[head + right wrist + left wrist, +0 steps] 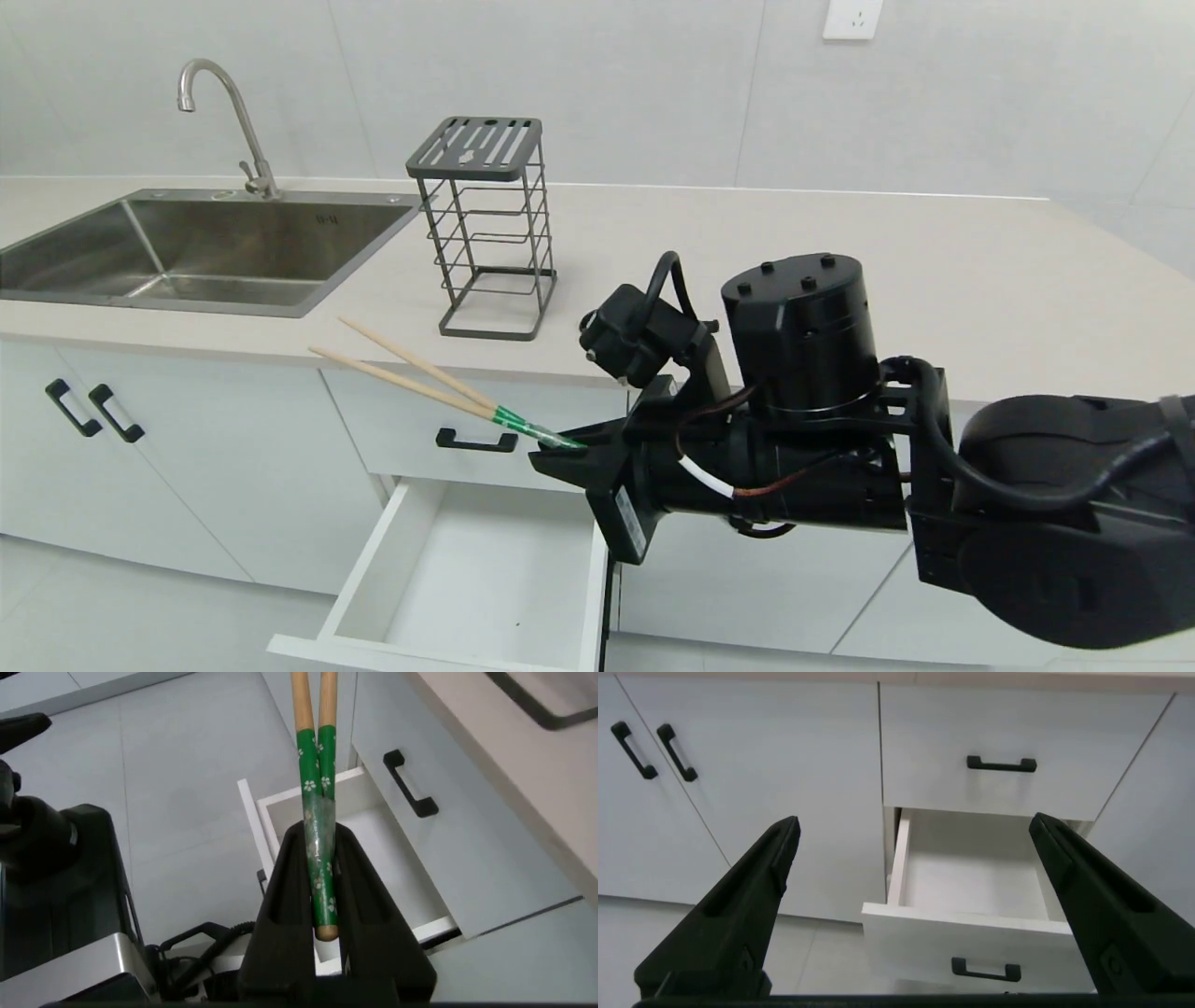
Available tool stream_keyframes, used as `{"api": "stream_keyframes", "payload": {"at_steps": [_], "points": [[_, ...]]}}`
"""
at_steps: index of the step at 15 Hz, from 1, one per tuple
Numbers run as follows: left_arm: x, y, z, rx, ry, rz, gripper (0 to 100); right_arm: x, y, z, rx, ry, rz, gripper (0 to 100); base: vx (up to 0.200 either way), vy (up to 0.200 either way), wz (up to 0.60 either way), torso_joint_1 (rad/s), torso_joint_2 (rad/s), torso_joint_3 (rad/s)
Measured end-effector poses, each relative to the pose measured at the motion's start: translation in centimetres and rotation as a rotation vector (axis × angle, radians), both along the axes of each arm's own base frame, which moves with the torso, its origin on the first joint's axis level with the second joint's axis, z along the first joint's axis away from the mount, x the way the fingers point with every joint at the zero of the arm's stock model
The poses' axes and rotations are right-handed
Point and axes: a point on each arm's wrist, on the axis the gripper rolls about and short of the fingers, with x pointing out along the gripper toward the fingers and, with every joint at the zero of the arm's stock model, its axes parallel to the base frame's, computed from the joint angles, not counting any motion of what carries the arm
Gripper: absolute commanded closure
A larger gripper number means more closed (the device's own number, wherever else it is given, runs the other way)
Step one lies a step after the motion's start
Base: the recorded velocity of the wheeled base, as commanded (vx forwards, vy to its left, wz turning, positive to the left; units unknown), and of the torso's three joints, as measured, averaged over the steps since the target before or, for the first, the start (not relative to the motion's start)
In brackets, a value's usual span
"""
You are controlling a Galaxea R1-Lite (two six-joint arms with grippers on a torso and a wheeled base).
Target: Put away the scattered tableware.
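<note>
- A pale kitchen counter runs along a tiled wall, with a steel sink and faucet at the left.
- A dark wire rack stands upright on the counter just beside the sink.
- Below the counter's edge, a white drawer is pulled out under a shut one with a black handle.
- The right gripper pinches the chopsticks by their green ends, in the air above the drawer; their bare tips fan out toward the sink.
- The left gripper hangs with fingers spread wide, facing the drawer front.
</note>
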Motion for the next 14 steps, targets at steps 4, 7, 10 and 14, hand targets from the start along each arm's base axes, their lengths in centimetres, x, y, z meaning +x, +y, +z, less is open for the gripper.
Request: {"api": "stream_keyframes", "payload": {"at_steps": [4, 7, 10, 14], "points": [[0.0, 0.0, 0.0, 0.0, 0.0, 0.0, 0, 0.7, 0.9, -0.7, -0.01, 0.009, 0.003, 100, 0.0, 0.0, 0.0, -0.251, 0.48, 0.224], [0.0, 0.0, 0.0, 0.0, 0.0, 0.0, 0, 0.9, 1.1, -1.2, -0.019, 0.016, 0.001, 100, 0.0, 0.0, 0.0, -0.253, 0.47, 0.211], [0.0, 0.0, 0.0, 0.0, 0.002, 0.0, 0, 1.1, 1.2, -1.7, -0.028, 0.023, -0.002, 100, 0.0, 0.0, 0.0, -0.256, 0.39, 0.185], [0.0, 0.0, 0.0, 0.0, -0.001, 0.0, 0, 1.5, 1.4, -2.0, -0.032, 0.027, -0.008, 100, 0.0, 0.0, 0.0, -0.255, 0.33, 0.117]]}}
